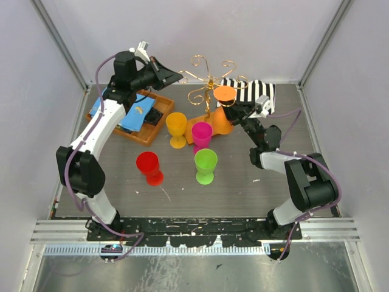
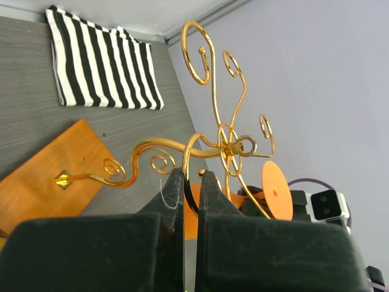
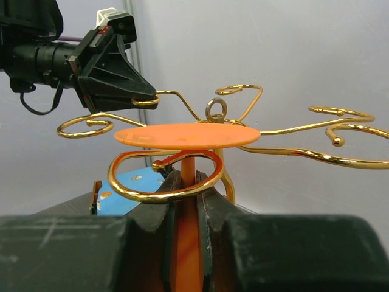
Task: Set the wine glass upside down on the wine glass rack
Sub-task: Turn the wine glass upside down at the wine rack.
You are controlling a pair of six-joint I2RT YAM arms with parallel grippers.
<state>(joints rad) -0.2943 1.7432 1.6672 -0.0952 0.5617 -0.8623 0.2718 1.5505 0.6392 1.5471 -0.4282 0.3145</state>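
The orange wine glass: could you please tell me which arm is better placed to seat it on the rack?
Right. The right tool grips the inverted orange wine glass by the stem, foot above a loop of the wine glass rack. The left tool is clamped on a rack wire.

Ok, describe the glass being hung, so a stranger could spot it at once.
Find the gold wire rack at the back. The orange wine glass has its stem in one scroll arm. Unlike the red, yellow, pink and green glasses, it is upside down, foot up.
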